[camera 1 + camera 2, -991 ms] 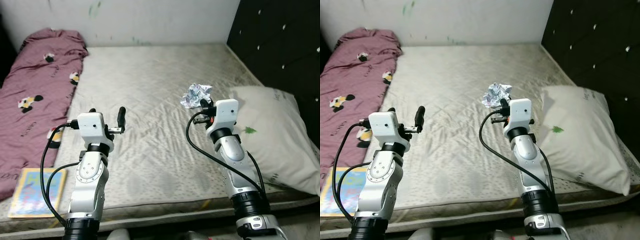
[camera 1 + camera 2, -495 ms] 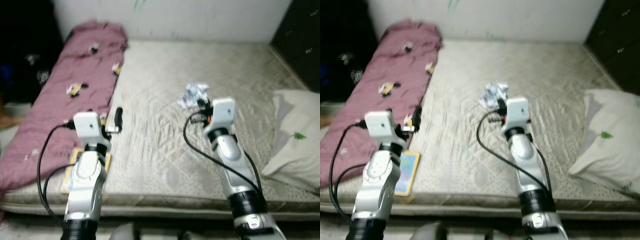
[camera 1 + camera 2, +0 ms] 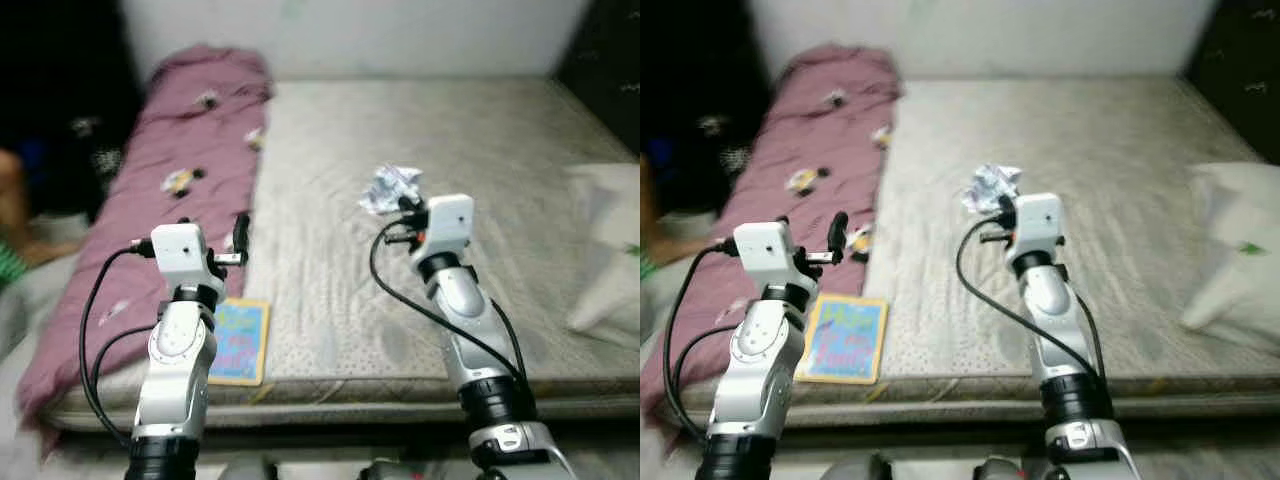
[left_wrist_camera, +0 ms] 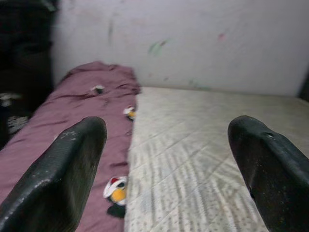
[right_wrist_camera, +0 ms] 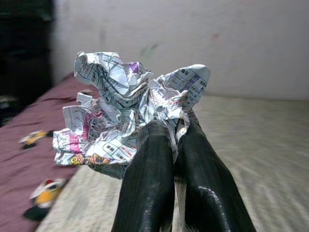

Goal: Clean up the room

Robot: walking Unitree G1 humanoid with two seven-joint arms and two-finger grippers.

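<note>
A robot stands at the foot of a bed (image 3: 420, 330) with a bare, pale quilted mattress, both arms raised in front of it. The right claw (image 5: 171, 133) has its two black fingers pressed together on a crumpled ball of printed paper (image 5: 120, 113). The paper sits at the fingertips and bulges above and to one side of them, held up in the air over the middle of the mattress. In the head views the paper (image 3: 390, 188) shows just beyond the right wrist.

The left claw (image 4: 166, 159) is raised over the left part of the bed with its fingers wide apart and nothing between them.

A maroon blanket (image 3: 170, 170) with small cartoon prints lies along the left side of the mattress. A colourful picture book (image 3: 233, 340) rests flat near the front left edge of the bed, beside the left arm. A white pillow (image 3: 610, 260) lies at the far right.
</note>
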